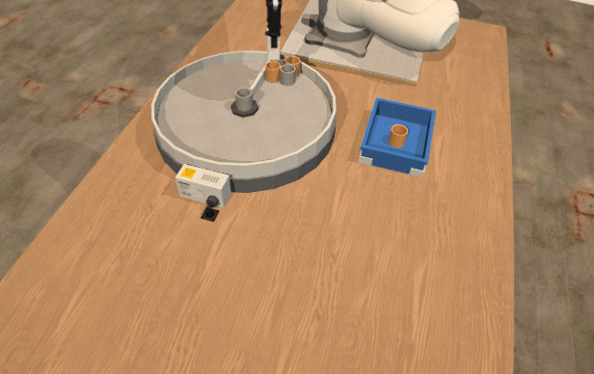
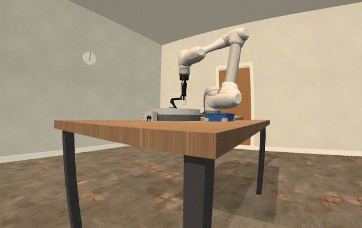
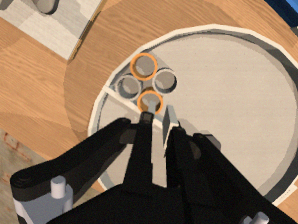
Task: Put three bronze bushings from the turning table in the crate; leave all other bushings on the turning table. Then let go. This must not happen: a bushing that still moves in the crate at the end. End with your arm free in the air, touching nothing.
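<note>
My tool [image 3: 154,119] is partly open and empty, hovering above the turning table [image 1: 192,154]. Two bronze bushings [image 3: 144,66] stand just below its tips; a third [image 1: 398,135] sits in the crate [image 1: 416,113].

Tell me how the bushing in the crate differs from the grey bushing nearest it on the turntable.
The crate bushing is bronze; the turntable one is grey. The bronze one stands alone in the blue crate; the grey one is packed against two bronze bushings by the rim. Both stand upright and look alike in shape.
</note>
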Controlling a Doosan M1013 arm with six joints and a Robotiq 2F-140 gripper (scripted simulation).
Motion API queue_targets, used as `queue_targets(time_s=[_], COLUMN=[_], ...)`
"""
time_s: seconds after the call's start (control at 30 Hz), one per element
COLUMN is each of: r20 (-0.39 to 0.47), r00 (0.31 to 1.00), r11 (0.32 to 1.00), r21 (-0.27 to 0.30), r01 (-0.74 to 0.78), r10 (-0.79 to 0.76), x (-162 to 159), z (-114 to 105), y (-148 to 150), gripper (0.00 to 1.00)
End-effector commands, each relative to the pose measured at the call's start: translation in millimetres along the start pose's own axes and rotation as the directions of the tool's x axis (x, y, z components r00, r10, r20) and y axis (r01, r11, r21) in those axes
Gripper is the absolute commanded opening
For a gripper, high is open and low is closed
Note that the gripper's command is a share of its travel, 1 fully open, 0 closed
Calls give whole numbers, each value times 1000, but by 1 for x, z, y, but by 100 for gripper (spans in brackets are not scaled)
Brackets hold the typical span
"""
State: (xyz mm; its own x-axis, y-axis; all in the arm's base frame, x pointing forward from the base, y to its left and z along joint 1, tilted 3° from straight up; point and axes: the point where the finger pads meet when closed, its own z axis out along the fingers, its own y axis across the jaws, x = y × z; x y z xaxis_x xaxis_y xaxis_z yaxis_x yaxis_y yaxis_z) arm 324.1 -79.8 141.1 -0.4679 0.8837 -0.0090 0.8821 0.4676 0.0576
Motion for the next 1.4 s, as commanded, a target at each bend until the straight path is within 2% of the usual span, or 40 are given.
queue_targets(time_s=[0.0,0.63,0.93,1.37], r20=[0,0,0,0], r00=[1000,1000,1000,1000], r11=[1000,1000,1000,1000], r21=[0,0,0,0], r01=[0,0,0,0], r10=[0,0,0,0], x=[0,0,0,0], z=[0,0,23,23], y=[0,0,0,0], gripper=[10,10,10,10])
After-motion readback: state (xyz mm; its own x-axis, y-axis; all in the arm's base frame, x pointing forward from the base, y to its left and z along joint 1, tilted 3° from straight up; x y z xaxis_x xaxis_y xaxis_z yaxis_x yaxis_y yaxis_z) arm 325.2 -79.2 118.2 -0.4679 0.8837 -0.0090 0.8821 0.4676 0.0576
